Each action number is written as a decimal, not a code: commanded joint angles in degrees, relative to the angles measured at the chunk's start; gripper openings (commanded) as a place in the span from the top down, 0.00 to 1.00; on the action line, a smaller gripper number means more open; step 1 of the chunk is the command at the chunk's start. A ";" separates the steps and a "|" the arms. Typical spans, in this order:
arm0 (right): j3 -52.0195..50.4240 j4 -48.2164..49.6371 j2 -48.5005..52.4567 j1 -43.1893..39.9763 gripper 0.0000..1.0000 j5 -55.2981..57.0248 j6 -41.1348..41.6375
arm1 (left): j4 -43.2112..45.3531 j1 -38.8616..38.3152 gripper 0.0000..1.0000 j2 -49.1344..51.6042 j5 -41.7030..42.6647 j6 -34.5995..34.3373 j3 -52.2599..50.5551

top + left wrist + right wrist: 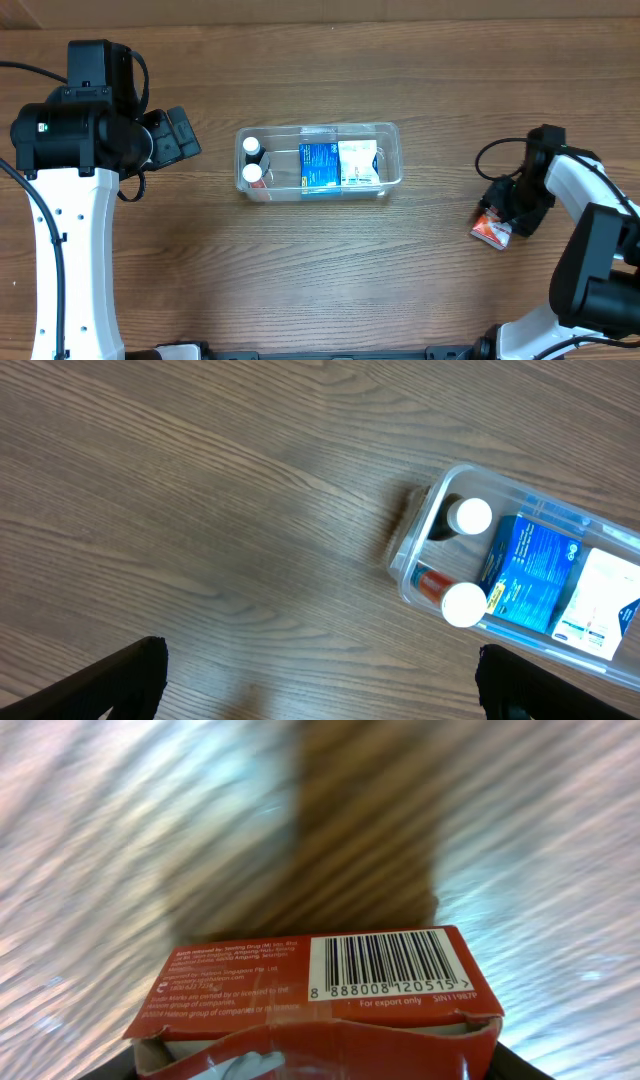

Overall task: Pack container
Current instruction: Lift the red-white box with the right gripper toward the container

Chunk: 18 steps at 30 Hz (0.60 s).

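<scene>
On a brown wooden table, seen from above, two white robot arms flank a clear plastic container that sits at the middle. The left arm is well apart from it on the left. The left gripper has its fingers spread wide and holds nothing. Near the table's right edge, the right gripper sits low over a small red box. In the wrist view the box fills the space between the fingers and looks clamped there, its end flap open.

Inside the container a blue box and a white box lie side by side. Two white-capped bottles stand at its left end.

Packing looks mostly done. Four items are in, and only the red box remains outside, to be carried across. Free room shows between the bottles and the blue box.
</scene>
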 commanded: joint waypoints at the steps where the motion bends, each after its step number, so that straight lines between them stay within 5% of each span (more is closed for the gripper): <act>1: 3.87 -1.01 -4.59 3.78 0.35 -1.55 -0.85 | 0.11 0.00 0.00 -0.13 0.46 1.11 -0.37; 12: 18.32 -6.91 -15.39 20.22 0.36 -2.80 -2.64 | 0.15 0.00 0.00 -0.13 0.48 1.09 -0.37; 18: 21.92 0.17 -15.30 32.98 0.36 -2.75 -2.60 | 0.04 0.00 0.00 -0.13 0.66 1.07 -0.37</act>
